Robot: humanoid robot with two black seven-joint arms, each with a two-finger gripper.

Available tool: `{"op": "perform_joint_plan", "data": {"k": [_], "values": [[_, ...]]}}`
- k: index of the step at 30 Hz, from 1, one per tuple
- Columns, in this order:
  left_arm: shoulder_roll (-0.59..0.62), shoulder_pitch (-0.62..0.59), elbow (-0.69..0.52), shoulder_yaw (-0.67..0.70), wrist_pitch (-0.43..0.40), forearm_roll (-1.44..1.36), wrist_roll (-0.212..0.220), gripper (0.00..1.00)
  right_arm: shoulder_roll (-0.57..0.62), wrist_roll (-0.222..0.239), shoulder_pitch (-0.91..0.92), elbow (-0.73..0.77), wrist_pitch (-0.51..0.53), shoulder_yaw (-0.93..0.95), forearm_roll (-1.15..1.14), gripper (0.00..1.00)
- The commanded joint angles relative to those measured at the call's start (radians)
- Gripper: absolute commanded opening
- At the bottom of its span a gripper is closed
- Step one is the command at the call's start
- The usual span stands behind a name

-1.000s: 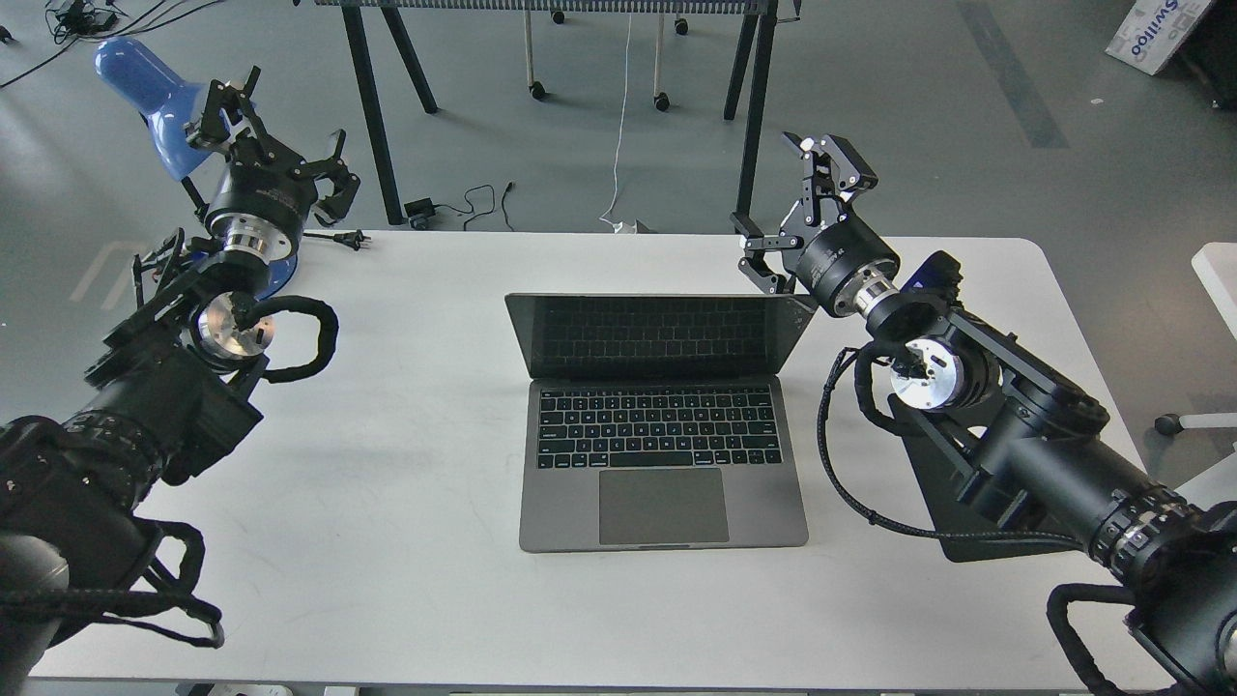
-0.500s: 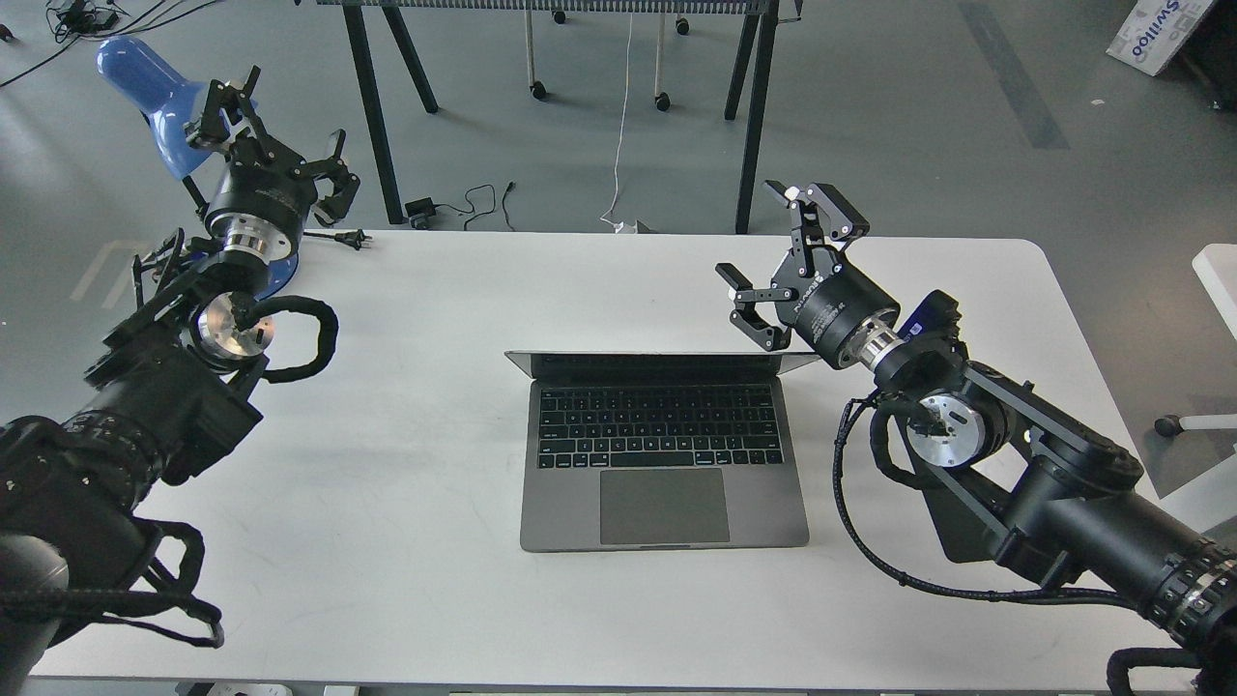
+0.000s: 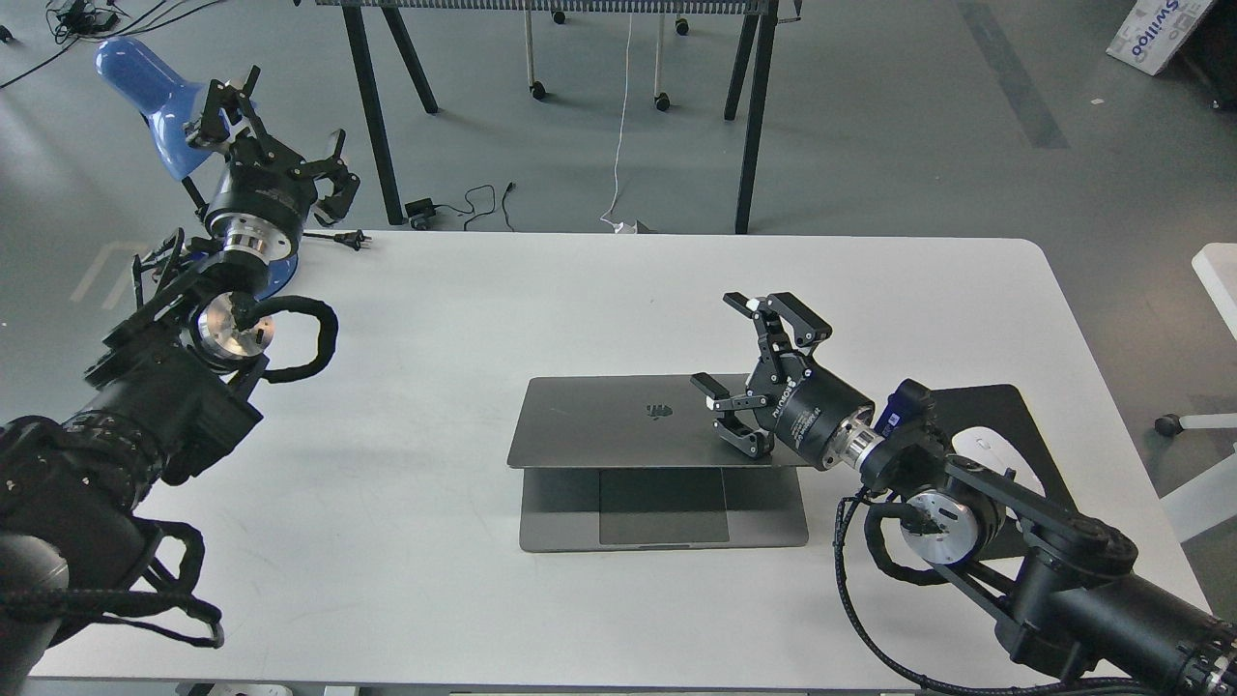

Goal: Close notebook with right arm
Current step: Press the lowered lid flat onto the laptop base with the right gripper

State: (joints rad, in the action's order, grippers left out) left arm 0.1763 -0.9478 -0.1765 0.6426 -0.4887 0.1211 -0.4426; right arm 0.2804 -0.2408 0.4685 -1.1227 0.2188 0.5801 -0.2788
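Observation:
The space-grey notebook (image 3: pixel 618 425) lies in the middle of the white table (image 3: pixel 435 309). Its lid is folded about halfway down, with the dark apple logo facing up. A gap remains at the front, where the trackpad still shows. My right gripper (image 3: pixel 739 358) is open, with its lower finger (image 3: pixel 734 435) resting on the right part of the lid. The right arm comes in from the lower right. My left gripper (image 3: pixel 275 121) is open and empty, held high at the far left, away from the notebook.
A black mouse pad (image 3: pixel 1005 416) with a white mouse (image 3: pixel 995 454) lies right of the notebook, partly behind my right arm. A blue desk lamp (image 3: pixel 145 87) stands at the table's far left corner. A black plug and cable (image 3: pixel 338 237) lie near it.
My right gripper has moved down and toward me, pushing the lid from open and upright to about half closed. The left arm has not moved.

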Motion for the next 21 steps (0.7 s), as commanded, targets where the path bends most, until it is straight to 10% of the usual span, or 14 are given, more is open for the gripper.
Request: {"op": "perform_joint_plan", "data": {"k": [1, 21], "values": [[0.000, 0.000, 0.000, 0.000, 0.000, 0.000, 0.001, 1.00, -0.001, -0.006, -0.018, 0.039, 0.004, -0.022, -0.025, 1.00], [0.000, 0.001, 0.000, 0.000, 0.000, 0.000, -0.001, 1.00, -0.073, -0.006, -0.007, 0.170, 0.004, -0.077, -0.175, 1.00]]}}
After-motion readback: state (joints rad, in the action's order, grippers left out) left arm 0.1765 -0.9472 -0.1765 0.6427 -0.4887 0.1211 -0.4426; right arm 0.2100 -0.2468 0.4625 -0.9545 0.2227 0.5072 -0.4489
